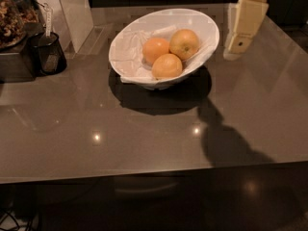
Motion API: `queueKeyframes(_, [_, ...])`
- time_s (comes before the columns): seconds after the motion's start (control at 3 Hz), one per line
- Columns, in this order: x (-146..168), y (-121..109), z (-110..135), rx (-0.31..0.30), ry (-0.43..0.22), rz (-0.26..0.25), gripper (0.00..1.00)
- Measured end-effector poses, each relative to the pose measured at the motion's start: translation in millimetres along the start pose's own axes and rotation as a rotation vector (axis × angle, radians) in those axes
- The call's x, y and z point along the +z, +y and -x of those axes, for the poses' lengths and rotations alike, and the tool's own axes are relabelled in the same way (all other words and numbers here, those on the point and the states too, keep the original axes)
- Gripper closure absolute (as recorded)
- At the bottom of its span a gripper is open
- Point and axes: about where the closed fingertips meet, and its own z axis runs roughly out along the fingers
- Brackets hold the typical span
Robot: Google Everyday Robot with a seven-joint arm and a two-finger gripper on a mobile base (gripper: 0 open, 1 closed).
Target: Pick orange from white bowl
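Observation:
The white bowl [126,52], lined with crumpled white paper, sits tilted on the grey table. It holds three fruits. The orange [184,43], paler and yellowish, lies at the back right of the bowl. A deeper reddish-orange fruit [155,49] lies to its left and a smaller orange fruit [167,66] in front. My gripper [236,52] hangs at the top right, beside the bowl's right rim and well above the table, apart from the fruits.
A black cup [48,57] with a utensil and a dark container of nuts [12,13] stand at the far left. A white upright panel [72,8] stands behind them. The table's front edge [144,174] runs across the lower view.

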Motion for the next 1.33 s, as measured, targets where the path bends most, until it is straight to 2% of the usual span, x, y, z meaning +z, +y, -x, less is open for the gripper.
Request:
queueKeyframes(0.33, [19.5, -35.8, -1.2, 0.013, -0.070, 0.010, 0.00])
queueKeyframes(0.67, [18.1, -46.3, 0.1, 0.018, -0.085, -0.015, 0.00])
queueKeyframes(1.0, [23.5, -50.7, -3.1, 0.052, -0.111, -0.017, 0.00])
queueKeyframes(1.33, [42.4, -66.9, -5.4, 0.098, -0.163, -0.001, 0.00])
